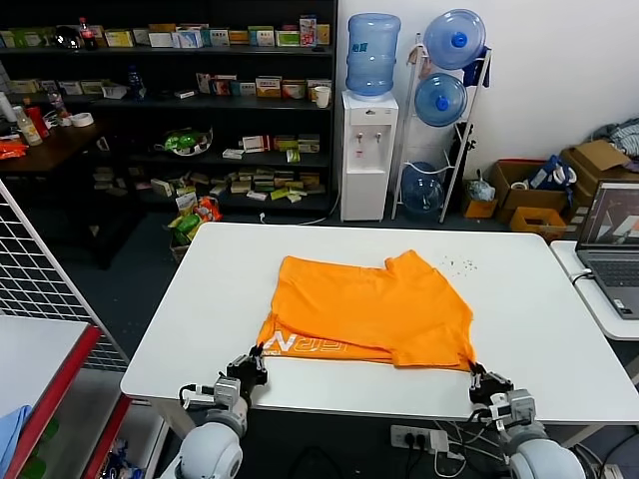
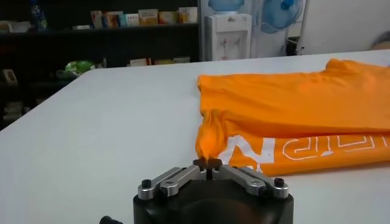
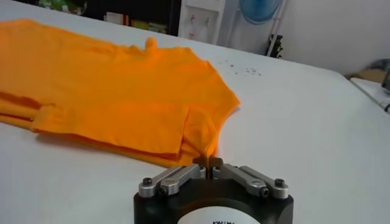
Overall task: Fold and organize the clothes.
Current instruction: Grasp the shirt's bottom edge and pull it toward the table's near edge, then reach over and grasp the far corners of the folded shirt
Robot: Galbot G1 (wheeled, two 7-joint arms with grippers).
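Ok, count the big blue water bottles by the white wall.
4: one water bottle atop the dispenser; two on the rack; one low on it. Others may be hidden.

t-shirt (image 1: 374,309) on table (image 1: 519,299) centre | laptop (image 1: 614,244) right

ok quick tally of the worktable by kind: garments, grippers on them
Orange T-shirt: 1, partly folded, on the white table
Grippers: 2, the left gripper and the right gripper, each shut on a near corner of the shirt
Total: 3
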